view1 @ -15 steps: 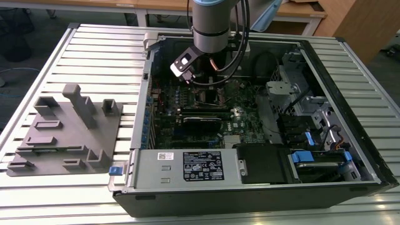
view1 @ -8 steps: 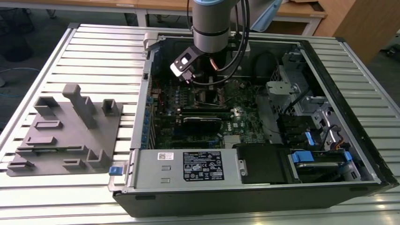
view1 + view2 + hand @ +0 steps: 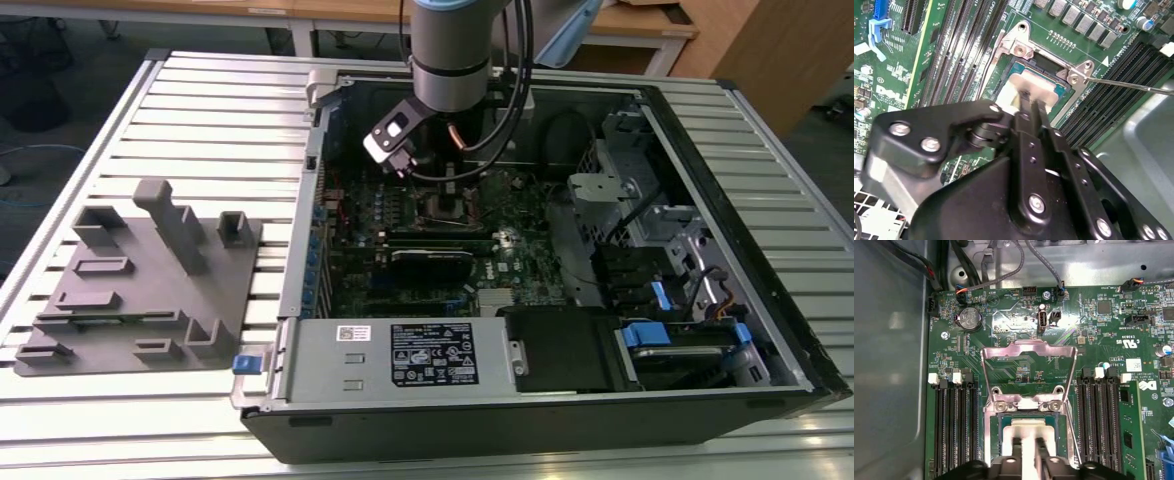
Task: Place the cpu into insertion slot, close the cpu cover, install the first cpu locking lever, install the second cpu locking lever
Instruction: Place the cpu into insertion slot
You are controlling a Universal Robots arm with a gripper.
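Hand [image 3: 1033, 100] over cpu [image 3: 1046, 84], cpu cover [image 3: 1029, 346] raised

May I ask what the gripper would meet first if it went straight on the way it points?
Most likely the chip, right ahead of the gripper in the open socket; whether they already touch is unclear.

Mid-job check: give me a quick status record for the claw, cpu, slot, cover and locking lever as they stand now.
claw: low over the socket, right at the cpu
cpu: silver top up, within the insertion slot under the claw; whether it is fully seated is unclear
cpu cover: swung open, hinged back off the slot
locking lever: thin rod, unlatched, sticking out beside the slot
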